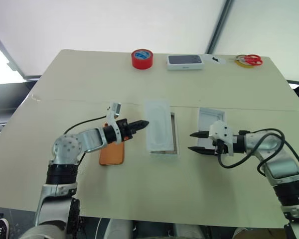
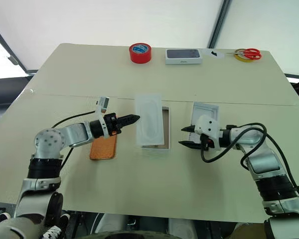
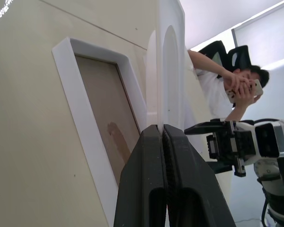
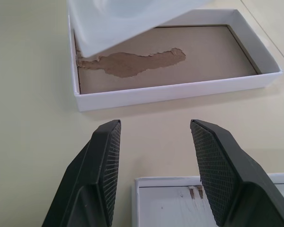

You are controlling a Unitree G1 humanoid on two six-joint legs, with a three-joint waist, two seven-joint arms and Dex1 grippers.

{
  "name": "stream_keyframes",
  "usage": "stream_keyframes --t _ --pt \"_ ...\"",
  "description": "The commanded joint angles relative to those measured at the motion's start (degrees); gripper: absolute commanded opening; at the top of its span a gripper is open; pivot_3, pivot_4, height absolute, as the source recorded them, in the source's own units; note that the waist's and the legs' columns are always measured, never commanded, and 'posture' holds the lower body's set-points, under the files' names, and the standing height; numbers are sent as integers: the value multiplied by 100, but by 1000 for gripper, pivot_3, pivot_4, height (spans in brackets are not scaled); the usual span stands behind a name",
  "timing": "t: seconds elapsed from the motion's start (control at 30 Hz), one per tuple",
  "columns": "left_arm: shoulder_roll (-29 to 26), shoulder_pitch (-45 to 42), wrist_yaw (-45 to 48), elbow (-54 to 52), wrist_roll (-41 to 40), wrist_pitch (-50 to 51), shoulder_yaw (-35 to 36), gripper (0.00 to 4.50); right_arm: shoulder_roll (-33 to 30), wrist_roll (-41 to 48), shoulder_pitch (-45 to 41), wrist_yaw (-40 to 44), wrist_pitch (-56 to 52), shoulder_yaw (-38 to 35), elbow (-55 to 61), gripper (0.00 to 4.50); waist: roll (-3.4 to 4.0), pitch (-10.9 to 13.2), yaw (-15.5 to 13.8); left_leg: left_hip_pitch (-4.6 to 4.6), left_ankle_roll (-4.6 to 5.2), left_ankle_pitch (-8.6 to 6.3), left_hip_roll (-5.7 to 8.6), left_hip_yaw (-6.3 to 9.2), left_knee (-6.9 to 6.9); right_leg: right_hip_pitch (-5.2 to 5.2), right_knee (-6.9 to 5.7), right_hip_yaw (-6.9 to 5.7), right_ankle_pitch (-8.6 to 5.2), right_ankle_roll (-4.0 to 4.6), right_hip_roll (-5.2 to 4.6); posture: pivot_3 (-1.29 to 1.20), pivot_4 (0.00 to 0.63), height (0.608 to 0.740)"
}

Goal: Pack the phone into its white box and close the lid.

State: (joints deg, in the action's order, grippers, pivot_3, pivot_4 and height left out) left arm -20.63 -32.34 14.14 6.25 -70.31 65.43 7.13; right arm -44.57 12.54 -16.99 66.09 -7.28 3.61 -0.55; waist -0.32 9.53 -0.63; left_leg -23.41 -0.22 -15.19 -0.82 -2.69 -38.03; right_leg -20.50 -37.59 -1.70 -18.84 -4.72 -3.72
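White insert (image 1: 157, 124) pinched by left end effector (image 1: 145, 123) over white box (image 4: 180, 90); right end effector (image 1: 196, 142) spread.

My beige counter (image 1: 65, 199) carries the orange phone (image 1: 112, 154), the white box (image 1: 174, 137), the lid (image 1: 209, 122), red tape (image 1: 142, 59), scissors (image 1: 249, 60) and another boxed phone (image 1: 185, 61).

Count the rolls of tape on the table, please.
2. A red tape roll stands at the far edge, left of the white box with a pictured phone; a yellow tape roll lies under the scissors.
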Motion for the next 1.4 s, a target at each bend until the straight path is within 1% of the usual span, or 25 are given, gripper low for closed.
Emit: stream_keyframes --t 0.03,0.1,0.23,0.27,0.37,0.47,0.53,0.6,0.67,0.73,0.8,1.03,1.1,1.17,1.2,1.23,1.27,1.3,1.33,1.37,1.4 --pt "38 -221 595 241 417 -50 -203 0 -35 84 30 -68 52 -183 149 2421 0 0 -1 0 0 0 0 0 0 0 0 0 0 0 0 0 150 740" --pt "75 -333 881 439 668 -97 -309 0 -30 82 70 -114 64 -199 191 2421 0 0 -10 -1 0 0 0 0 0 0 0 0 0 -1 0 0 150 740" --pt "161 -608 1299 882 900 41 -304 0 -65 105 133 -165 48 -250 253 2421 -4 2 -4 -1 0 0 0 0 0 0 0 0 0 -1 0 0 150 740" --pt "165 -667 1399 969 1120 -89 -401 0 -83 92 149 -186 75 -273 260 2421 -3 2 -4 -1 0 0 0 0 0 0 0 0 0 -1 0 0 150 740" --pt "245 -856 1677 1294 1407 -59 -491 0 -100 135 210 -230 28 -346 345 2421 -3 2 -8 -1 0 0 0 0 0 0 0 0 0 -1 1 0 150 740" --pt "287 -983 1940 1421 1663 -11 -561 869 -88 132 298 -254 -1 -370 463 2502 -4 2 -3 -1 0 0 0 0 0 0 0 0 0 -1 1 0 150 740" --pt "290 -1049 2056 1426 1801 18 -597 1932 -83 141 330 -269 -20 -395 504 2502 -4 3 -1 -2 -1 0 -1 0 0 -1 0 0 0 -1 1 0 150 740" --pt "267 -1098 2199 1383 1784 239 -589 2886 -81 152 335 -277 -22 -420 506 2502 -4 3 0 -2 -1 0 -1 0 0 -2 0 0 0 -1 1 0 150 740" --pt "235 -1103 2269 1235 1847 298 -592 2886 -61 142 304 -310 10 -434 463 2502 -4 3 3 -2 -1 0 -1 0 1 -2 0 0 0 -1 1 0 150 740" --pt "312 -1188 2121 1231 1756 396 -300 2886 -40 140 270 -321 31 -422 424 2502 -4 3 -5 -2 -1 0 -1 1 1 -2 0 0 0 -1 1 0 150 740" --pt "290 -1214 2057 1081 1720 496 -162 2886 -11 124 226 -332 69 -397 381 2502 -8 5 -5 -2 0 0 -1 1 0 -2 0 0 0 -1 0 0 150 740" --pt "85 -870 2005 -60 1464 1100 102 2886 172 42 -75 -382 229 -258 157 2502 -9 7 10 -3 -2 1 -3 2 2 -3 0 0 1 -1 0 0 150 740" --pt "-157 -527 2128 -622 1344 1264 88 2886 305 -15 -297 -425 341 -170 -11 2502 -9 8 40 -2 -2 1 -3 2 3 -3 0 0 1 -1 0 0 150 740" --pt "-360 -200 2228 -1073 1400 1148 15 2886 426 -66 -492 -437 476 -115 -175 2502 -6 10 113 -2 -3 1 -5 2 7 -5 0 1 0 -1 0 0 150 740" --pt "-421 -40 2230 -1265 1642 726 -12 2886 485 -168 -613 -506 577 -76 -310 2502 -7 11 122 -2 -4 2 -5 2 9 -5 0 1 0 -1 0 0 150 740" --pt "-559 164 2253 -1477 2122 46 -139 2886 598 -191 -775 -575 608 -56 -464 2502 -8 12 125 -2 -6 3 -5 3 10 -6 0 1 0 -1 0 0 150 740" --pt "-716 382 2336 -1692 2637 -707 -292 2933 716 -150 -924 -632 513 -47 -571 2246 -8 12 131 -2 -7 3 -5 4 11 -6 0 1 0 -1 0 0 150 740" --pt "-824 540 2411 -1828 2998 -1249 -411 2953 798 -114 -1024 -661 444 -46 -647 1951 -7 12 131 -1 -8 4 -4 2 10 -5 2 1 0 0 0 0 150 740" --pt "-830 691 2480 -1895 3122 -1652 -299 2953 892 -180 -1140 -710 472 31 -638 1638 -7 13 129 -1 -8 4 -4 1 11 -5 3 1 1 0 0 0 150 740" --pt "-915 854 2586 -1951 3295 -2043 -256 2953 999 -339 -1247 -841 592 124 -663 1140 -6 13 119 -2 -9 4 -4 2 12 -6 4 1 0 0 0 0 150 740" --pt "-985 1085 2750 -2037 3549 -2652 -213 2953 1134 -536 -1363 -1039 694 228 -722 653 -6 13 129 -2 -9 4 -5 2 16 -6 7 1 0 1 -1 0 150 740"
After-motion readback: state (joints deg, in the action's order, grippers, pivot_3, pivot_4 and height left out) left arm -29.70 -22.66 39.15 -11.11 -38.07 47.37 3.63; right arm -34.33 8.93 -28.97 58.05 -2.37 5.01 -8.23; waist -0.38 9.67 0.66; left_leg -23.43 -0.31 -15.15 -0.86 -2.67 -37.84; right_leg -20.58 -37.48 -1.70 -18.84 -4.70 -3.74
